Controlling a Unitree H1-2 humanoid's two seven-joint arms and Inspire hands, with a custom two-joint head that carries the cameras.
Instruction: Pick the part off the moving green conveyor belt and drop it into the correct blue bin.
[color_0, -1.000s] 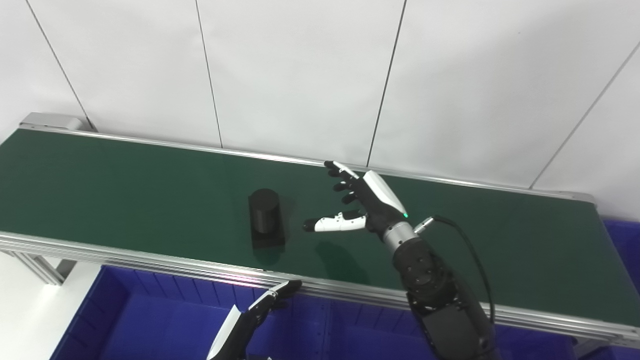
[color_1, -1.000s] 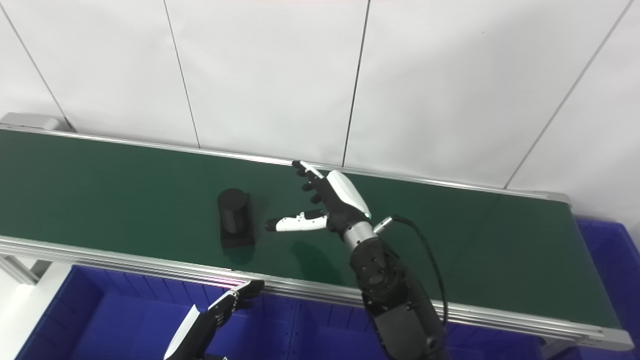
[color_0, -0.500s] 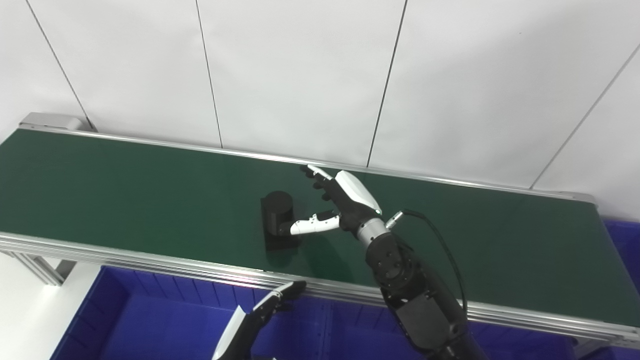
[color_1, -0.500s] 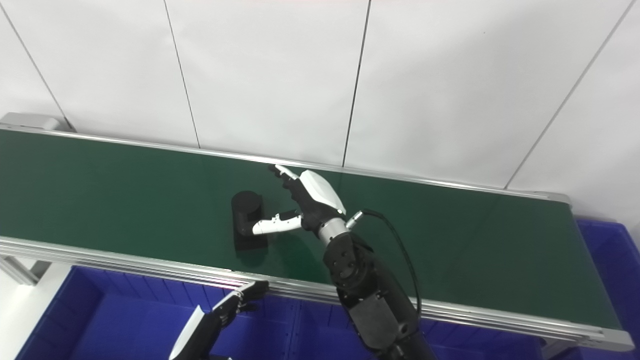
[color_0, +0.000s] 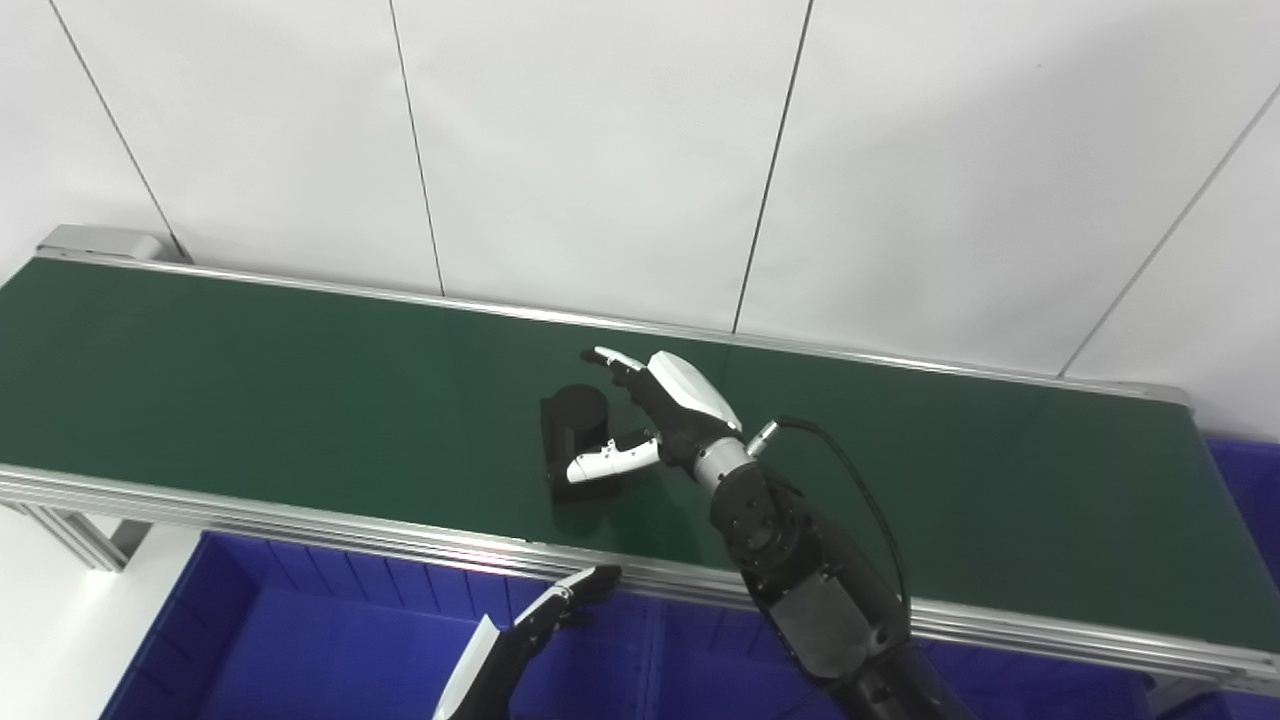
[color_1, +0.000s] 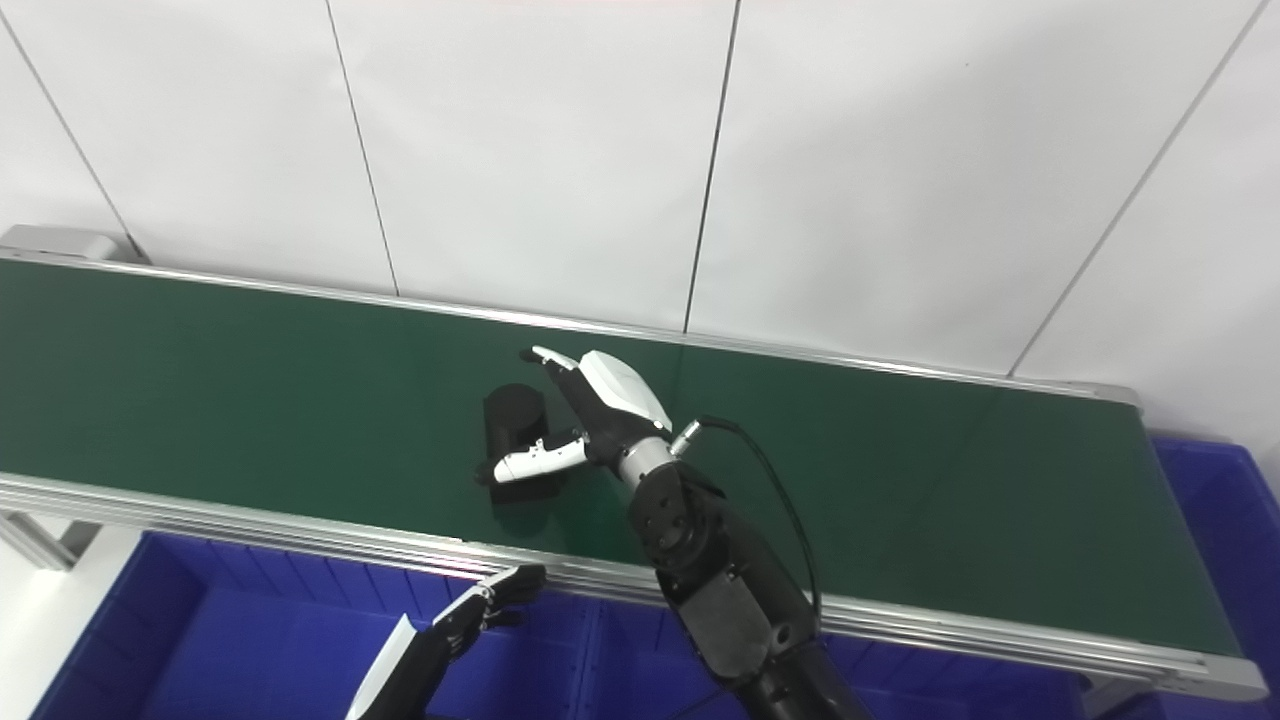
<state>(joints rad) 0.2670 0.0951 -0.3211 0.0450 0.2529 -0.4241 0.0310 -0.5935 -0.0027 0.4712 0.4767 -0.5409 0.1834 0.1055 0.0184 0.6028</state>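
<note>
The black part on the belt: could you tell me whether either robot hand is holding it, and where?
Not yet held. The right robot hand brackets the black part on the green belt, thumb at its front, fingers behind; the left robot hand holds nothing.

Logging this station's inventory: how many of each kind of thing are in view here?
Black part: 1
Green conveyor belt: 1
Blue bins: 2 visible
Robot hands, right hand and left hand: 2
Total: 6
</note>
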